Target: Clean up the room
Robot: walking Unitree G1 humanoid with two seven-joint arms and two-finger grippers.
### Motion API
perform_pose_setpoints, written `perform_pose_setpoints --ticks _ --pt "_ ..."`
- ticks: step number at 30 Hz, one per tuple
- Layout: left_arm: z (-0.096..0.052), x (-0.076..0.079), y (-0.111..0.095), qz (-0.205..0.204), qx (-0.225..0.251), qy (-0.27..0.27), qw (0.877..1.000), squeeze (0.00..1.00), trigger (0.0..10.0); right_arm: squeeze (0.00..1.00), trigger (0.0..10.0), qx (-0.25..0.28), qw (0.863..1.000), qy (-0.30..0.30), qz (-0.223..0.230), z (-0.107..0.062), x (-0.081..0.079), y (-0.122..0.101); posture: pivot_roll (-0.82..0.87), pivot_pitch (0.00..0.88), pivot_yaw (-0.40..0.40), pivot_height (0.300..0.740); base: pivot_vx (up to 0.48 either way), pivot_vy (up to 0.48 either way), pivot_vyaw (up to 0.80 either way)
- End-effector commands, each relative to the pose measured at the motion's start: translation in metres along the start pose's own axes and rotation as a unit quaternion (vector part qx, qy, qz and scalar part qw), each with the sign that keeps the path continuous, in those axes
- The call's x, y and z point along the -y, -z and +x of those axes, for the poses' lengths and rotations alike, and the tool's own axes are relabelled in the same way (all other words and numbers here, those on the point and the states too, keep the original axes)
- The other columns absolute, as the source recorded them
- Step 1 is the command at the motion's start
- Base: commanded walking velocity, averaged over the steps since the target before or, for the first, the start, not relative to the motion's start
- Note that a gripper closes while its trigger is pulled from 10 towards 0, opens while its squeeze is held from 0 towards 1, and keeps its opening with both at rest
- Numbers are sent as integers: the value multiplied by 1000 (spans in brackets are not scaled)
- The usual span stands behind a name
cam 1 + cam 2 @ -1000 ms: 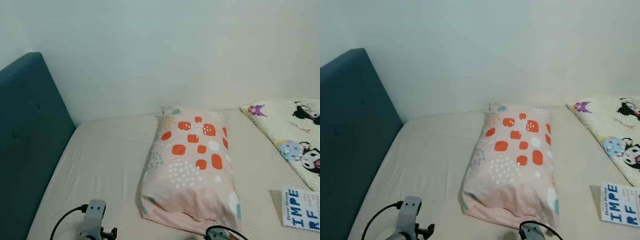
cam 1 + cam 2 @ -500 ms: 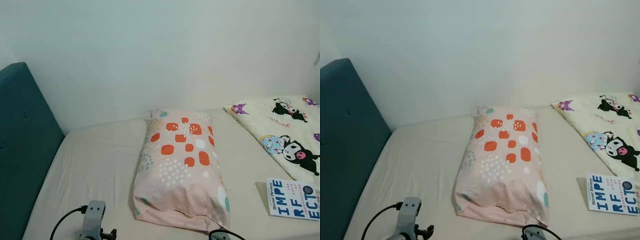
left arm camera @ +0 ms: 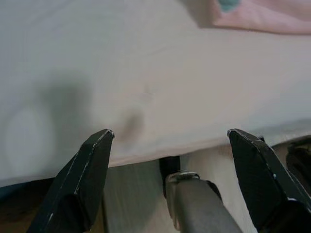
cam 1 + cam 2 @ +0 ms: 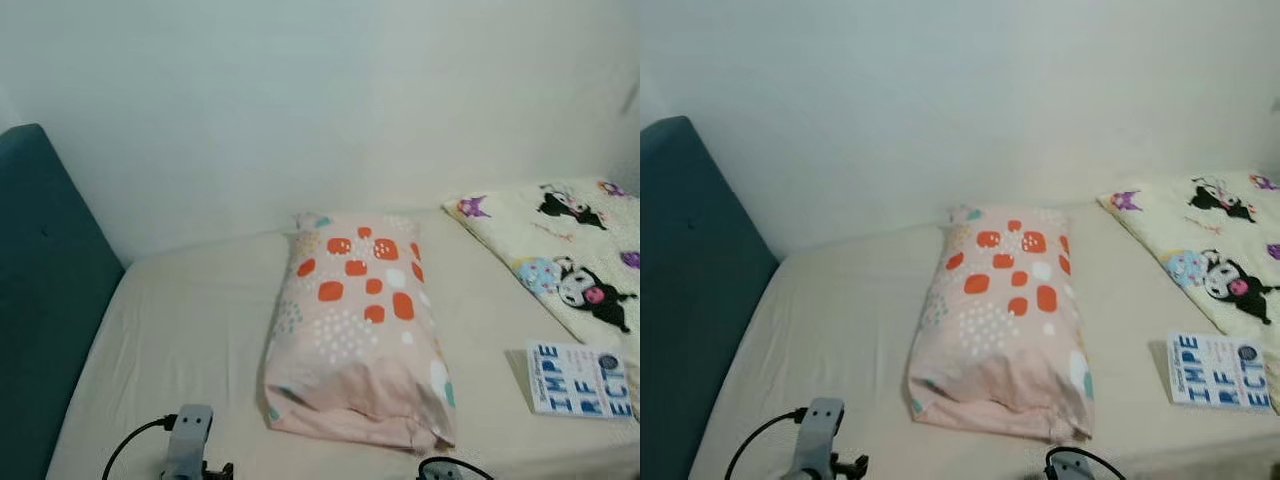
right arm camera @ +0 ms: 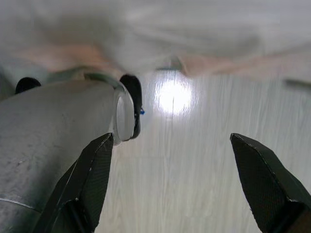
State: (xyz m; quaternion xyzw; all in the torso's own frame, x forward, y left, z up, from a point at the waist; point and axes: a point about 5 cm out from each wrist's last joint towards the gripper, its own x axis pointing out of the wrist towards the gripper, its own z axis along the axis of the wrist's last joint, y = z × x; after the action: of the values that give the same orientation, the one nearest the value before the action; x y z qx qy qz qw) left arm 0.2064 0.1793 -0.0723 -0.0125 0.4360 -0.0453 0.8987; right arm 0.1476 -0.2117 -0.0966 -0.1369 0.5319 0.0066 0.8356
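A pink pillow (image 4: 355,330) with orange and white spots lies lengthwise in the middle of the beige bed (image 4: 190,340). A white book (image 4: 582,380) with blue letters rests on the sheet at the right, beside a cream blanket (image 4: 560,260) printed with cartoon figures. My left gripper (image 3: 170,138) is open, low at the bed's near edge, with a corner of the pillow (image 3: 257,17) beyond its fingertips. My right gripper (image 5: 170,141) is open too, hanging over pale wood floor (image 5: 194,184). The left arm's wrist (image 4: 188,440) and the right arm's wrist (image 4: 445,468) peek in at the bottom.
A teal padded headboard (image 4: 45,300) stands along the left side of the bed. A plain pale wall (image 4: 330,110) runs behind. Bare sheet lies between the headboard and the pillow.
The camera has swung right: headboard, pillow and book slid left in view, and more of the cartoon blanket and the whole book came into sight. Nothing on the bed moved.
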Motion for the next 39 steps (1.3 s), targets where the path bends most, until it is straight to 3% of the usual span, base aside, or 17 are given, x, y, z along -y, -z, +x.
perform_pose_setpoints --ticks 1,39 --pt "-1 -2 4 3 -10 -5 1000 0 10000 0 10000 -5 1000 -5 8 0 -5 2 -119 0 61 710 0 0 0" --pt "-4 -6 17 9 -26 -9 1000 0 10000 0 10000 -12 1000 -12 4 -1 -12 7 -117 0 67 710 0 0 0"
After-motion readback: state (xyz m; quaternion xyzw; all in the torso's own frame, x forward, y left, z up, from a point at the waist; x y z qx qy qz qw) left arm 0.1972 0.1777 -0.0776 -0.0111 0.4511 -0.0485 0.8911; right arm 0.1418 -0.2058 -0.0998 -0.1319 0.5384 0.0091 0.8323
